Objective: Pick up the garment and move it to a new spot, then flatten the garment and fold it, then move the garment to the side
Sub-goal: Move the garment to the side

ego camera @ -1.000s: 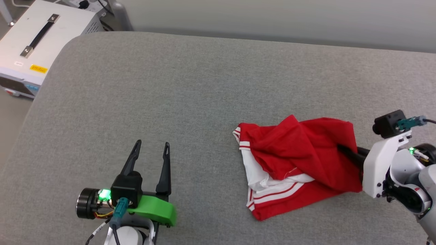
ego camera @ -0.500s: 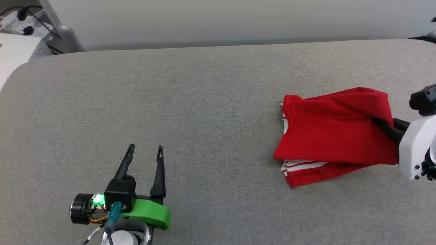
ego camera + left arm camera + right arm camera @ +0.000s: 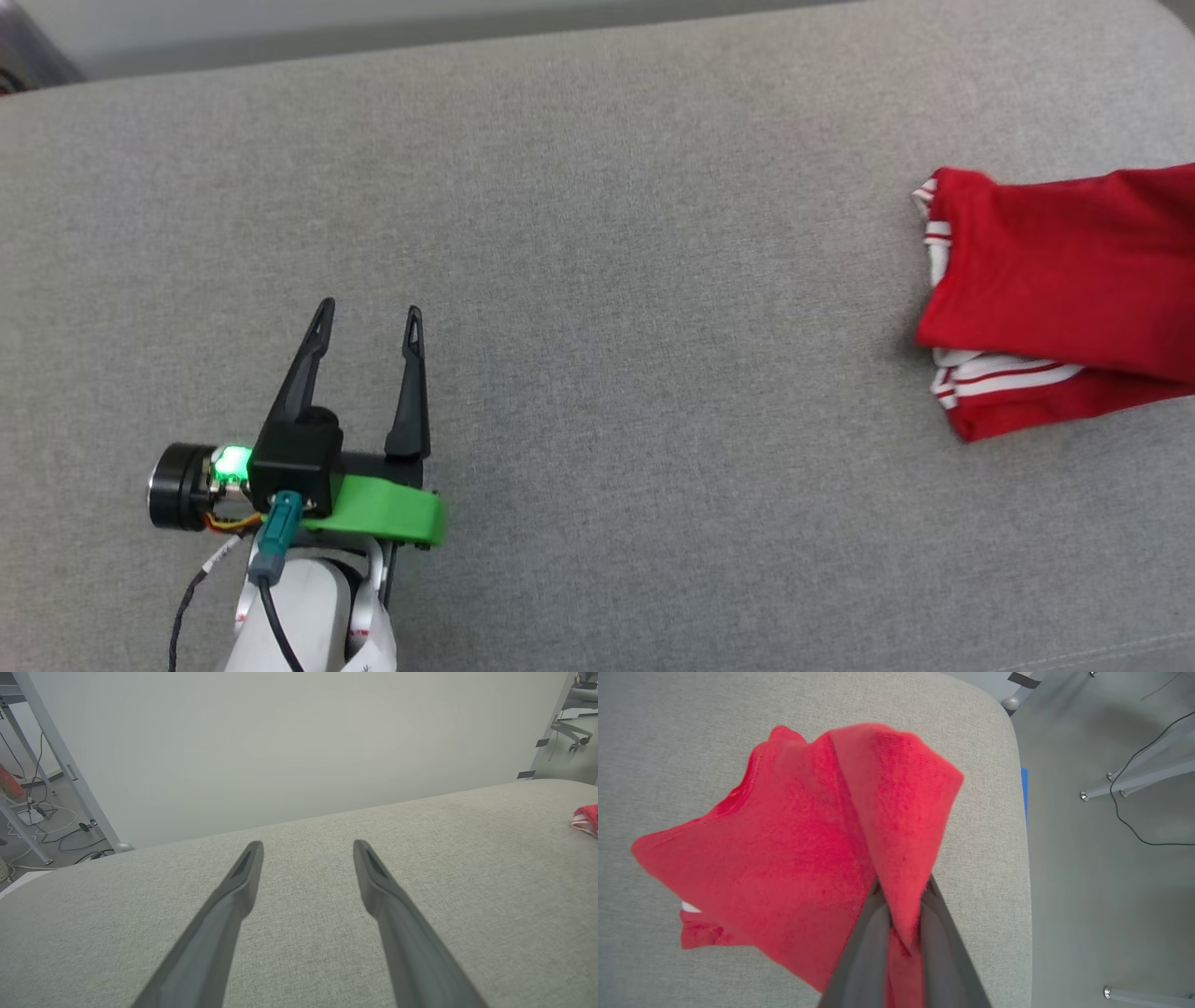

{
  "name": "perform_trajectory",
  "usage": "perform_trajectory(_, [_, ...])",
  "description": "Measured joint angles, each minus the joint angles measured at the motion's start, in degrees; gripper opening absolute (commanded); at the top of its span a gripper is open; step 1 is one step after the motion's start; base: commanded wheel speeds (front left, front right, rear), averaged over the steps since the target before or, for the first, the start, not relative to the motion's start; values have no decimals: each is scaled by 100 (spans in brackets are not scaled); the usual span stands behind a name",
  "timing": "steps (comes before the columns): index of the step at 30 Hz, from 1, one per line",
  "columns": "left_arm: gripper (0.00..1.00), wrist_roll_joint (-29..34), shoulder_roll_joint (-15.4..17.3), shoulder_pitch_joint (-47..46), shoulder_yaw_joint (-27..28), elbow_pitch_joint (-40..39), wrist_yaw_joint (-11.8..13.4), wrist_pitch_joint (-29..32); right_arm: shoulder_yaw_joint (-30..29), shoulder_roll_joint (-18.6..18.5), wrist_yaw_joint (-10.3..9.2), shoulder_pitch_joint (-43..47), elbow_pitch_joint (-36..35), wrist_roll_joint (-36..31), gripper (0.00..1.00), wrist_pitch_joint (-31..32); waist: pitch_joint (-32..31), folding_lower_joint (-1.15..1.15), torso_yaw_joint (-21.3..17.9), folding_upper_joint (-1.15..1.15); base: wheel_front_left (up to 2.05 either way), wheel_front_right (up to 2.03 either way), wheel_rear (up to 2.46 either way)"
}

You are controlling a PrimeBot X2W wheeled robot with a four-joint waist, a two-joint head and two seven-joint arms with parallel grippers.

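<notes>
The garment (image 3: 1055,280) lies at the far right of the grey fabric-covered bench (image 3: 653,233), bunched and partly folded over on itself. Its red body is on top, and white sleeve fabric with red-striped trim shows along its left and lower edges. In the head view it runs off the right edge of the picture.

The right gripper (image 3: 903,886) has its two dark fingers nearly closed, pinching a fold of the red cloth between them. The pinched flap appears to be raised above the rest of the shirt, which spreads out on the bench near its rounded corner, beside the floor (image 3: 1101,896).

The left gripper (image 3: 369,310) is held well above the bench at the lower left, well apart from the garment. Its fingers are spread wide and hold nothing.
</notes>
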Motion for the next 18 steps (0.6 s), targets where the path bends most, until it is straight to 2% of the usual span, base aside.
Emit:
perform_trajectory(7, [100,29,58,-378,-15,-232,-34,0,-515,-296,0,-518,955,-392,0,20,695,1,34,0,0,0,0])
perform_trajectory(18, [100,52,122,-593,-21,-405,-29,1,-1268,-388,0,-1138,2184,-1007,0,-301,1477,1,186,0,0,0,0])
